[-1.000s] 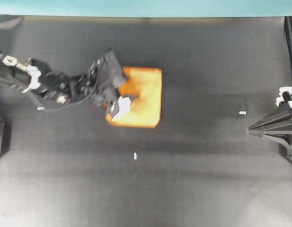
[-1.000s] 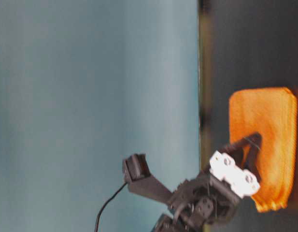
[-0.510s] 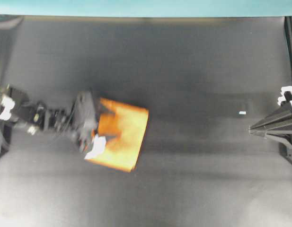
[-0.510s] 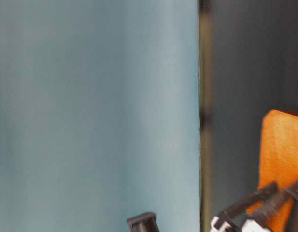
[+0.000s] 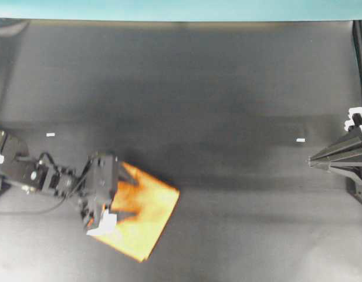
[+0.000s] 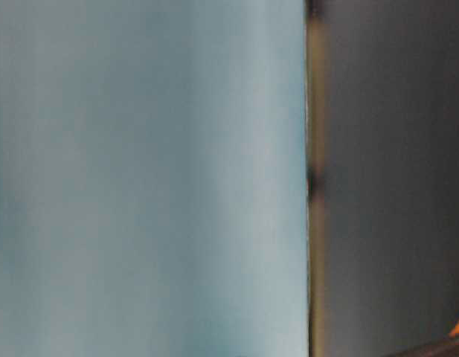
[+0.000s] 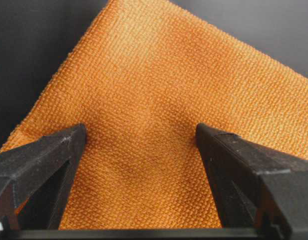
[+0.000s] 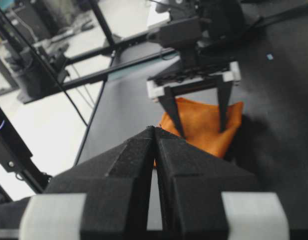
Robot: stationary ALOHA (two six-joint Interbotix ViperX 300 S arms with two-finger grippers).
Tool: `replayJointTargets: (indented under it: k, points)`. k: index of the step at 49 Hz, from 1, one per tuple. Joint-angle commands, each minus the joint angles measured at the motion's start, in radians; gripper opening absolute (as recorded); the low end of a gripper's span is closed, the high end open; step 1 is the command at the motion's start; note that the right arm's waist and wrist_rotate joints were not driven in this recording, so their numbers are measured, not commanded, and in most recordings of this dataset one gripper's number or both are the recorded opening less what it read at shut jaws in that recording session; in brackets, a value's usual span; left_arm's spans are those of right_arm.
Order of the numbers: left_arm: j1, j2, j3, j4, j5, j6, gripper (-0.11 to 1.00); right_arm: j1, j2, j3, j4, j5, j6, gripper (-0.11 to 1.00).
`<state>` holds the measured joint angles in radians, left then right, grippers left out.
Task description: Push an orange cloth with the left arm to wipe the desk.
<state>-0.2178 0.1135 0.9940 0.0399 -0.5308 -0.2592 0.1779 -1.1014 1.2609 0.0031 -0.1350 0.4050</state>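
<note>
The folded bright orange terry cloth (image 5: 139, 214) has slid from the upper middle of the matte black worktop (image 5: 227, 117) down to about seven o'clock. The black jointed left arm (image 5: 46, 179) presses on it, its pincer (image 7: 141, 137) spread wide, fingertips planted on the fabric. At three o'clock, the right pincer (image 8: 154, 137) sits clenched, tips together.

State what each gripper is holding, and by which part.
Nothing is held. The left gripper is open, its fingers pressed down on the orange cloth, with nothing pinched between them. The right gripper is shut on nothing, away from the cloth.
</note>
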Motion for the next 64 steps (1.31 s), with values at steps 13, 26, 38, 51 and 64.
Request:
replayJointTargets:
  k: [13,26,38,51,64]
  points:
    - [-0.146,-0.008,-0.018,0.003,0.000,-0.006,0.86,0.000,0.003,-0.005,0.003,-0.003,-0.002,0.00]
    - [-0.224,0.003,-0.043,0.005,0.000,-0.006,0.86,0.000,0.005,-0.002,0.009,-0.003,-0.002,0.00]
    - [-0.207,-0.005,-0.044,0.003,0.000,0.011,0.86,-0.002,0.003,-0.002,0.009,-0.003,-0.002,0.00]
    - [-0.178,-0.140,-0.028,0.003,0.000,0.072,0.86,0.000,-0.006,-0.002,0.009,0.002,0.000,0.00]
    - [-0.178,-0.298,0.002,0.005,0.114,0.106,0.86,0.000,-0.014,0.000,0.009,0.017,0.000,0.00]
